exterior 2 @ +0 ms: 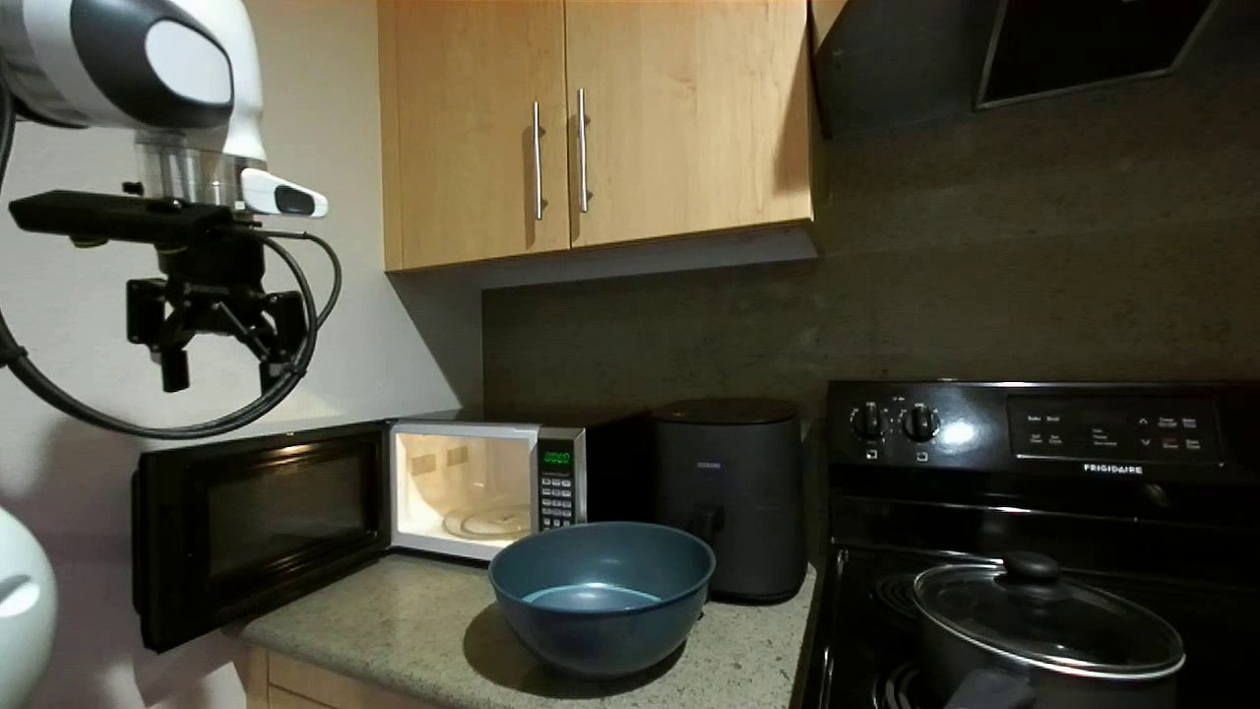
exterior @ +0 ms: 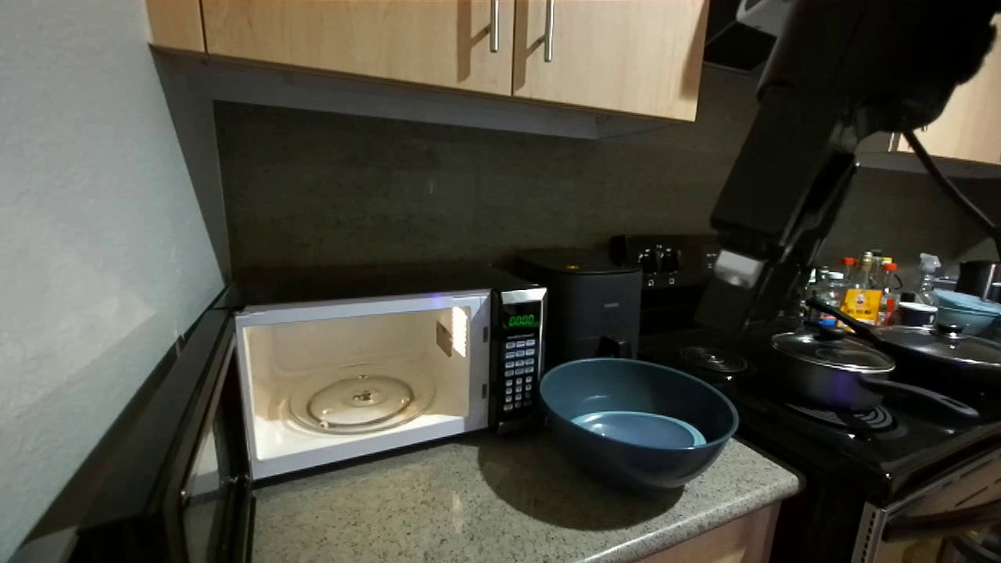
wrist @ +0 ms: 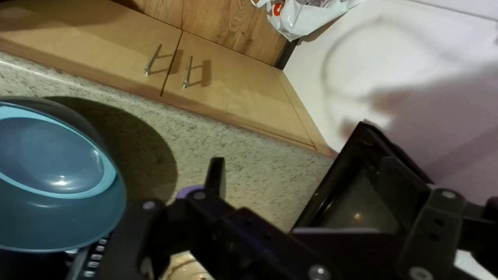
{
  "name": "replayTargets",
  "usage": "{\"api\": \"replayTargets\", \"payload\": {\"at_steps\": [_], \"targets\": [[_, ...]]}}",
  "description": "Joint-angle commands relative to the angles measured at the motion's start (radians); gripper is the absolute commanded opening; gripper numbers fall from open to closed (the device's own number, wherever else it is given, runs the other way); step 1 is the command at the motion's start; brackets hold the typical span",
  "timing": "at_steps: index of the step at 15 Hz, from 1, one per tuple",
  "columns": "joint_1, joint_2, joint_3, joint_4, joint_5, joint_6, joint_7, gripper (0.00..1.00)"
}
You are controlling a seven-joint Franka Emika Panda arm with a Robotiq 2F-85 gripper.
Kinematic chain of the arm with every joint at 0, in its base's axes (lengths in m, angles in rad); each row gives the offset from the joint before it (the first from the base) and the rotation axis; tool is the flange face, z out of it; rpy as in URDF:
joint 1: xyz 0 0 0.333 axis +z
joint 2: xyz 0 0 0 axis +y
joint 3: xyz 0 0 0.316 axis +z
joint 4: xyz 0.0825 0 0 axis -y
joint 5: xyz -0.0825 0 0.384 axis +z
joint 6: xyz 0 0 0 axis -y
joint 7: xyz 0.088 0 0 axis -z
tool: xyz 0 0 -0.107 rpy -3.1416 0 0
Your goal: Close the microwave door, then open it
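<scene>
The door [exterior 2: 285, 512] stands swung wide, jutting forward from the microwave [exterior 2: 497, 478] at the end opposite the button panel [exterior 2: 557, 497]. With it open, either nothing is done and both closing and opening are left, or both are complete; which of these holds cannot be told. The end effector [exterior 2: 223, 372] hangs above and in front of the microwave, on the door's side, jaws spread, gripping nothing and apart from the door. On the worktop [exterior 2: 394, 603], the bowl [exterior 2: 602, 630] sits before the microwave's panel end, perhaps crowding the door's sweep.
</scene>
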Motion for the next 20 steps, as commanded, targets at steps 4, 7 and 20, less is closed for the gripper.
{"api": "replayTargets", "payload": {"at_steps": [4,7,20], "targets": [[0.087,0.049,0.018,0.025,0.014,0.038,-0.066,1.00],[0.083,0.048,0.016,0.025,0.014,0.038,-0.066,1.00],[0.180,0.420,0.106,0.064,0.149,0.732,0.040,1.00]]}}
